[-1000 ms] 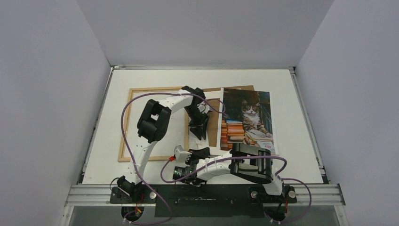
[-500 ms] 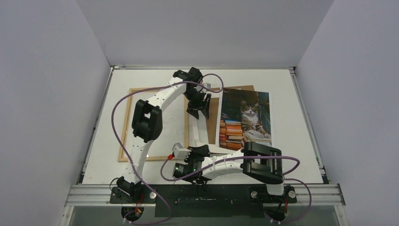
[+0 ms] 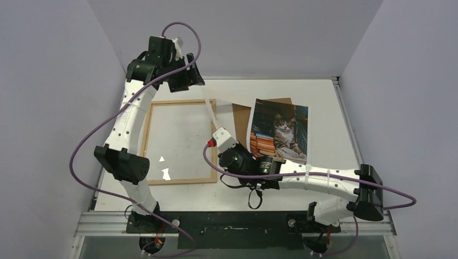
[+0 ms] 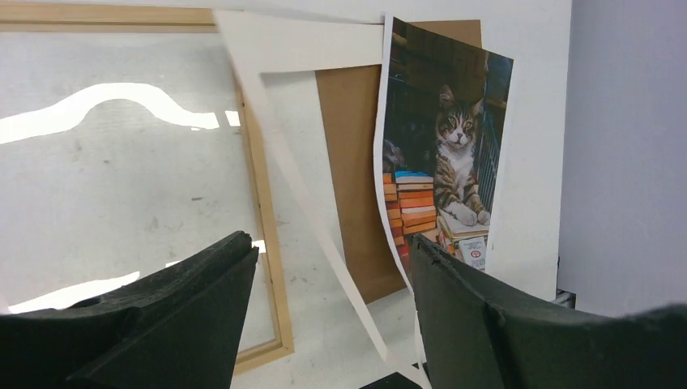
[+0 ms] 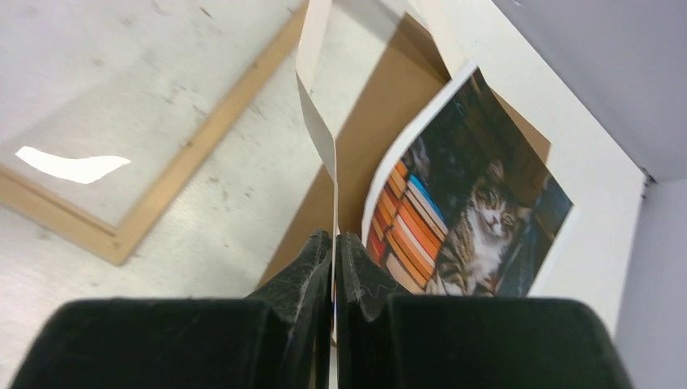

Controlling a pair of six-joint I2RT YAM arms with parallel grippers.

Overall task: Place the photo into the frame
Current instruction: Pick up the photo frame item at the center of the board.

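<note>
The photo (image 3: 283, 129) of a tabby cat on books lies at the right, on a brown backing board (image 3: 241, 116); its left edge curls upward (image 5: 478, 219). Left of it the light-wood frame (image 3: 146, 140) lies flat with a shiny pane. My right gripper (image 5: 334, 237) is shut on the edge of a thin white paper mat (image 5: 316, 121), which stands up between frame and photo. I cannot tell whether the photo's edge is pinched too. My left gripper (image 4: 330, 243) is open, empty and raised high over the frame's far corner (image 3: 186, 78).
Grey walls close the table on three sides. A metal rail (image 3: 237, 221) with both arm bases runs along the near edge. The right arm's elbow (image 3: 370, 194) sticks out at the near right. Purple cables (image 3: 86, 145) loop off both arms.
My left gripper opened, left the mat and rose to the back left. The right arm swung its elbow out to the right and lifted the mat's edge straight up, standing it up.
</note>
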